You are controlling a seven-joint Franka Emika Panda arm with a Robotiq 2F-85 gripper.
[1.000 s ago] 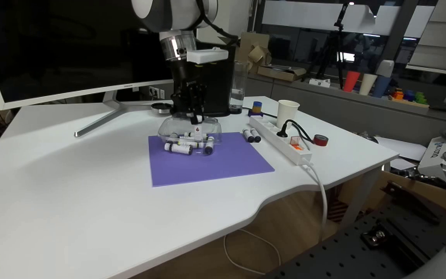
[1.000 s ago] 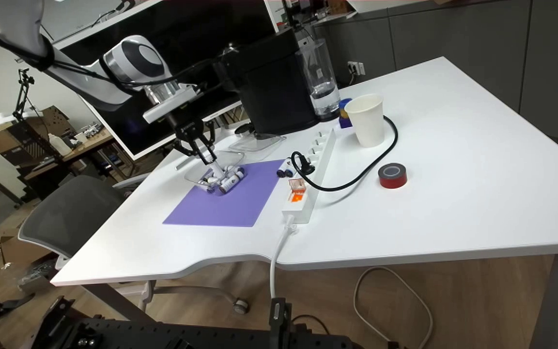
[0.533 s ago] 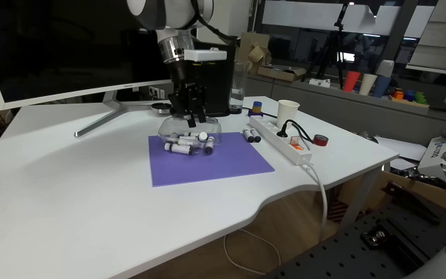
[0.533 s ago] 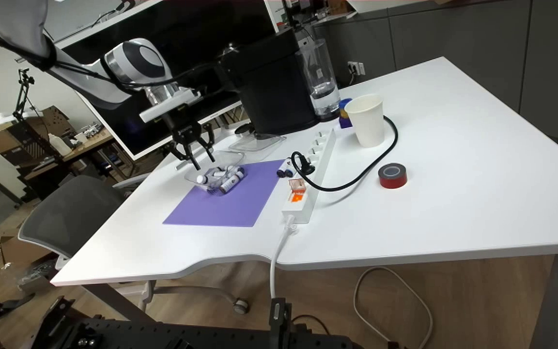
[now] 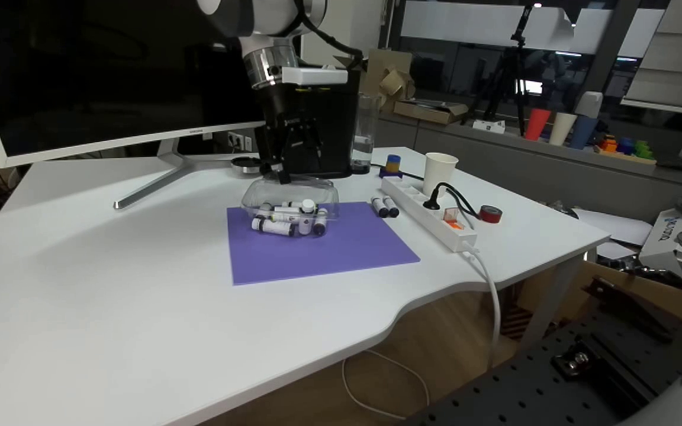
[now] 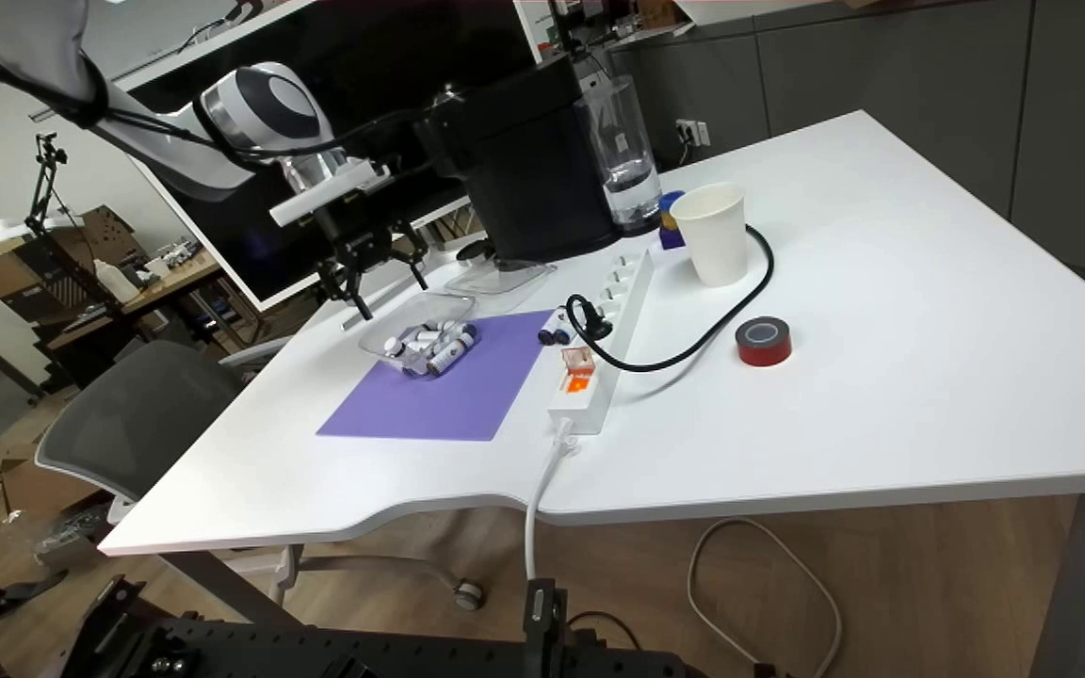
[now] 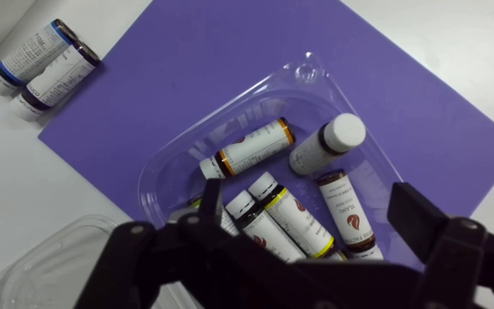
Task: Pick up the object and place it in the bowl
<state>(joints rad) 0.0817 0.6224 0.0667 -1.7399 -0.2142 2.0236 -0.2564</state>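
Upright inside the clear container (image 7: 230, 110): a standing bottle (image 7: 322, 148), with its long axis close to vertical and its white cap pointing up. Drawn out on a slant in the wrist view, from base at lower left to cap at upper right, with the cap nearest the lens. Placed between an orange-banded bottle (image 7: 257, 148), lying with its cap toward the lower left, and a YLANG bottle (image 7: 345, 210), lying with its cap toward the bottom edge. On the standing bottle, a pale label, too small and blurred for reading.

Spread wide, with a broad gap between the tips: the fingers (image 7: 414, 219). Higher than the standing bottle in both exterior views, and apart from it.

Legible on the YLANG bottle: that 1 word, in capitals, near a red leaf-like emblem. On a yellow-banded bottle (image 7: 300, 225) and an adjoining bottle (image 7: 275, 240), a similar emblem, with both long axes parallel and both caps toward the upper left. On the adjoining bottle, also a word in capitals, seemingly FACTORY.

On the tabletop (image 7: 75, 180), beside a corner of the purple mat (image 7: 195, 56): 2 more, a blue-banded bottle (image 7: 32, 53) and a dark-ended bottle (image 7: 60, 77), lying side by side, with caps toward the lower left in the wrist view and print too fine for reading. On the monitor (image 5: 110, 71), in an exterior view: lettering too tiny to tell.
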